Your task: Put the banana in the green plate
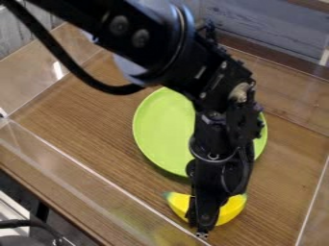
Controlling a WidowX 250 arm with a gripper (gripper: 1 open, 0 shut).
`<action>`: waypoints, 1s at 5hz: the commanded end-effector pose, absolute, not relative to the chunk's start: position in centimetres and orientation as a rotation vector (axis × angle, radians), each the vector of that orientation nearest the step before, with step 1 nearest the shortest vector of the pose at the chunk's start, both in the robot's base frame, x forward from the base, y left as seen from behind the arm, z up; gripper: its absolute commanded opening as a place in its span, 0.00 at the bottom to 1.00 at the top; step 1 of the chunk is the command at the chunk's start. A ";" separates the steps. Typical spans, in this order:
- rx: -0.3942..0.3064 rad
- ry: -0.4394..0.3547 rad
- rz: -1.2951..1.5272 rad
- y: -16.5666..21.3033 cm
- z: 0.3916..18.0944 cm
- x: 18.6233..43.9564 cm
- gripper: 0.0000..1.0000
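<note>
Wood-grained bench [84,110], with a clear plastic edging strip [96,176] along the near side. The pincer [202,223] points down at that side, clenched on the yellow toy banana [233,209], whose ends show to either side of the dark fingers. The banana lies low by the strip, just beside the lime-green plate [161,130] and outside its rim. The step in hand, as I judge it, is securing the grip and lifting: keep the squeeze steady – the curved, smooth plastic could roll or slip – and rise straight up, clear of strip and rim, before moving over the plate's middle.
</note>
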State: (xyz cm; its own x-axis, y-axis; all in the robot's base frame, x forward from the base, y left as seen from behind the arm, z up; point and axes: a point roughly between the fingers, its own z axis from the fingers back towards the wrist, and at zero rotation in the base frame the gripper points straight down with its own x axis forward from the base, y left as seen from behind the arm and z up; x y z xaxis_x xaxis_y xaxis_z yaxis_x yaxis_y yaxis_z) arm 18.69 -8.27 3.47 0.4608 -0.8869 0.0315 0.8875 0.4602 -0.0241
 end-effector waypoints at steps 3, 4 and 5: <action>-0.041 -0.042 -1.087 -8.1 3.1 19.3 0.00; -0.044 -0.041 -1.087 -8.0 2.8 19.4 1.00; -0.046 -0.040 -1.088 -8.0 2.6 19.5 1.00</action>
